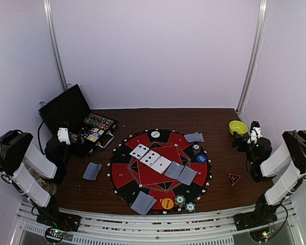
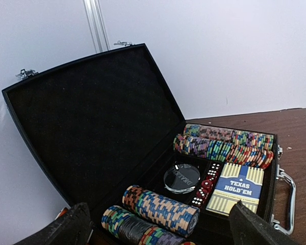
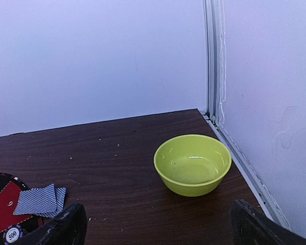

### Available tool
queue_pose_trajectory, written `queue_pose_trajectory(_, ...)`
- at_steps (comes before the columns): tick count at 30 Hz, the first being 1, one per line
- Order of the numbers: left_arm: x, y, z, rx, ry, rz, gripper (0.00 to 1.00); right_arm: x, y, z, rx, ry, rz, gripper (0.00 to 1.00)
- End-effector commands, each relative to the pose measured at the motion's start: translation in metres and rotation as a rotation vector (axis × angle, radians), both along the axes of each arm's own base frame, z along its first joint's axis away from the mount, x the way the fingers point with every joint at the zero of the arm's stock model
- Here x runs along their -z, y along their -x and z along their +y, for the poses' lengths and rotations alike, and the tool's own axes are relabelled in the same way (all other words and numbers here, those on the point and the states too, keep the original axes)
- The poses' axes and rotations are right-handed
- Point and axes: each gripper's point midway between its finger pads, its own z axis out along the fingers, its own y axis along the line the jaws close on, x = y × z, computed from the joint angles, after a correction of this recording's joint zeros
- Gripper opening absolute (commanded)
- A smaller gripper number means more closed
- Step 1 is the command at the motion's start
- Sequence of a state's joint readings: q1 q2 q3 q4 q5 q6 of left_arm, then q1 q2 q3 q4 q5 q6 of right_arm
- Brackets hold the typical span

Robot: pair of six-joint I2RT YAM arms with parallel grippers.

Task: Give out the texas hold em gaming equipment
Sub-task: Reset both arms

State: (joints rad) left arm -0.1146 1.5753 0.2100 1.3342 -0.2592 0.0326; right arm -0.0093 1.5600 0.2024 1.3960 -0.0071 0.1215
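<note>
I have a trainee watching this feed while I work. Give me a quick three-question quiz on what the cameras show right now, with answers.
1. True or false: the yellow bowl has poker chips in it.
2. In the row of five cards across the middle of the mat, how many lie face up? A) two B) three C) five
3. Fill in: the card box inside the open case reads "TEXAS ____".

Key: 1 false, the bowl is empty. 2 B, three face up and two face down. 3 HOLD'EM.
</note>
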Motion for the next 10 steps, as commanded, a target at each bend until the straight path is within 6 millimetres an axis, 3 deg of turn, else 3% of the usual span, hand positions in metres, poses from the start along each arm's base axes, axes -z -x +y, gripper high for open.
queue_pose_trajectory(1,-0.0156,-0.0034,-0.0016,0.020,-0.001,-0.056,0.98,0.0027,-0.0009,0.0045,-0.018,0.019,0.019,1.00)
queue_pose_trajectory(10,-0.0164,-0.0034,-0.0012,0.020,-0.001,-0.058,0.98,0.0022,-0.0006,0.0052,-0.020,0.019,0.014,1.00)
